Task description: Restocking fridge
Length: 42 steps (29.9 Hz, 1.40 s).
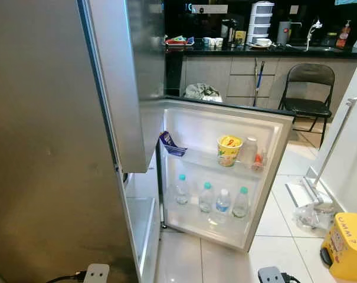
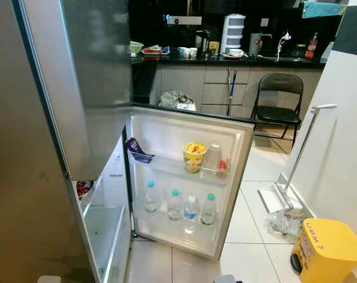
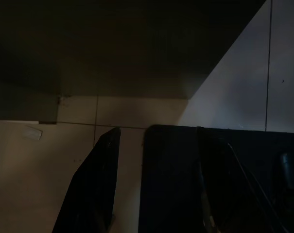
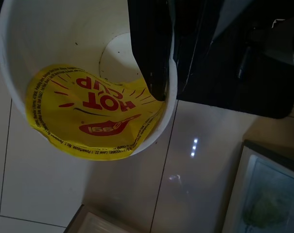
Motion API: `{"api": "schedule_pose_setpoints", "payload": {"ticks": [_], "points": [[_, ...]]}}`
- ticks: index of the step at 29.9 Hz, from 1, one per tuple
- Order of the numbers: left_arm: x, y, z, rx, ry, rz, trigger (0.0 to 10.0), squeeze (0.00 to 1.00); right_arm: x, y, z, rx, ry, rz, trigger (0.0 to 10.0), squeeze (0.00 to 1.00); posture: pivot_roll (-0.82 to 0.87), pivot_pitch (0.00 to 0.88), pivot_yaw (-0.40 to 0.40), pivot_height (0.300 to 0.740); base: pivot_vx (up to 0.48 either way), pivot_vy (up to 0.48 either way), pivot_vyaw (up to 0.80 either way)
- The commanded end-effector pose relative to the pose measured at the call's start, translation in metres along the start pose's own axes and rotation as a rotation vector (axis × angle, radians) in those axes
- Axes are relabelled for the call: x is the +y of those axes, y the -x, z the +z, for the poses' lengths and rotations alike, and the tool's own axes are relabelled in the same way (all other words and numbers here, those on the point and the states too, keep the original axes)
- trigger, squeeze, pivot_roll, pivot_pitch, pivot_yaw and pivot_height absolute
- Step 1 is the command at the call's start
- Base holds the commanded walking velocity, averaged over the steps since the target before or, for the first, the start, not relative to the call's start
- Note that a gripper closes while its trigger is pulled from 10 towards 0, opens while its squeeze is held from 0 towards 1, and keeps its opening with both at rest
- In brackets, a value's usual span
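The fridge's lower door (image 1: 225,121) stands open in front of me. Its upper shelf holds a yellow noodle cup (image 1: 229,150), a blue packet (image 1: 171,144) and a small red-capped bottle (image 1: 258,160). Several water bottles (image 1: 223,202) stand in the lower door shelf. In the right wrist view my right gripper (image 4: 161,87) is shut on the rim of a white noodle cup (image 4: 88,116) with a yellow "HOT CUP" lid, held low over the tiled floor. My left gripper (image 3: 156,194) hangs in shadow over the floor, its fingers (image 3: 91,194) apart with nothing between them.
The fridge's tall upper door (image 1: 122,76) stands closed at my left. A yellow bin (image 1: 346,244) and a floor mop (image 1: 311,197) are on the right by a white wall. A black folding chair (image 1: 308,88) and a kitchen counter (image 1: 255,50) stand behind.
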State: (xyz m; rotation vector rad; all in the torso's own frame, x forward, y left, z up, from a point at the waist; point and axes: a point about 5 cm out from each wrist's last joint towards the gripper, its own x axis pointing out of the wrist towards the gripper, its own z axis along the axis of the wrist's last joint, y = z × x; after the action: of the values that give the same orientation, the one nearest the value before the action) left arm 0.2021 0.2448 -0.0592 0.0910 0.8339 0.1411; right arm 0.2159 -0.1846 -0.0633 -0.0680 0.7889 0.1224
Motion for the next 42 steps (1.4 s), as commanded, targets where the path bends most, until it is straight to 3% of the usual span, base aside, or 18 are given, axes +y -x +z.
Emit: {"api": "schedule_pose_setpoints", "payload": {"ticks": [1,42], "points": [[-0.0018,0.0003,-0.0024,0.008,-0.03,-0.009,10.0,0.0,0.0009,0.0008,-0.0038,0.015,0.005,0.005,10.0,0.0,0.03,0.007,0.0,0.74,0.0,0.0,0.0],[-0.006,-0.0003,-0.0009,0.007,-0.049,-0.023,10.0,0.0,-0.002,0.0007,-0.0022,0.011,-0.023,-0.006,10.0,0.0,0.01,0.036,0.005,0.74,0.0,0.0,0.0]]}}
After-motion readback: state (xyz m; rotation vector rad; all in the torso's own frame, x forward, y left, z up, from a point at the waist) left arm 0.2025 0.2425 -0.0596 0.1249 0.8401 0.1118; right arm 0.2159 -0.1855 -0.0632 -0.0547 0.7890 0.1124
